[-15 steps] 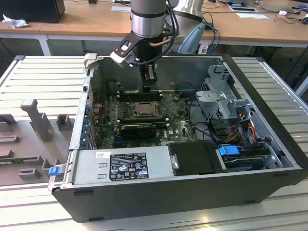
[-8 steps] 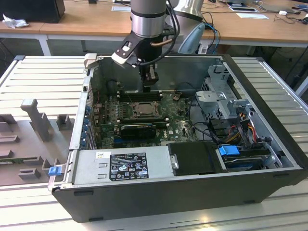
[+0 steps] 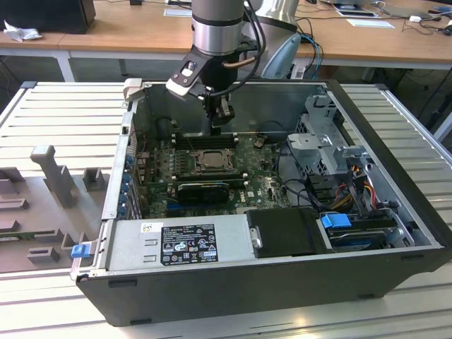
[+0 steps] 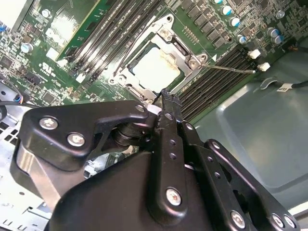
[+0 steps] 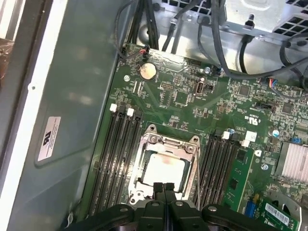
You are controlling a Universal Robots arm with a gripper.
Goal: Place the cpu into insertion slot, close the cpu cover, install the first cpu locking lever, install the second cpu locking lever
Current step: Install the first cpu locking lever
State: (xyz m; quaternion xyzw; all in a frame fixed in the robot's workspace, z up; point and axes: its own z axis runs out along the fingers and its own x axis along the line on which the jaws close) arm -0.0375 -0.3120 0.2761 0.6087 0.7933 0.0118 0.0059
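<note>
You see the cpu (image 5: 163,171), pale face up, in the insertion slot (image 4: 174,45), cpu cover (image 5: 166,141) flat around it.

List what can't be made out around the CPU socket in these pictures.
First wrist view: the gripper hides the cpu cover's near edge and where the locking lever ends.
Second wrist view: the gripper covers one cover corner, so contact cannot be told.
Exterior view: the cpu is too small to show whether the cover is latched.

Silver-grey cylindrical arm link (image 3: 217,28), black band at its end; black cable (image 3: 258,39) is routed alongside. Gripper (image 4: 163,98) is built of matte black link plates, pinned with silver socket-head screws (image 4: 173,196).
</note>
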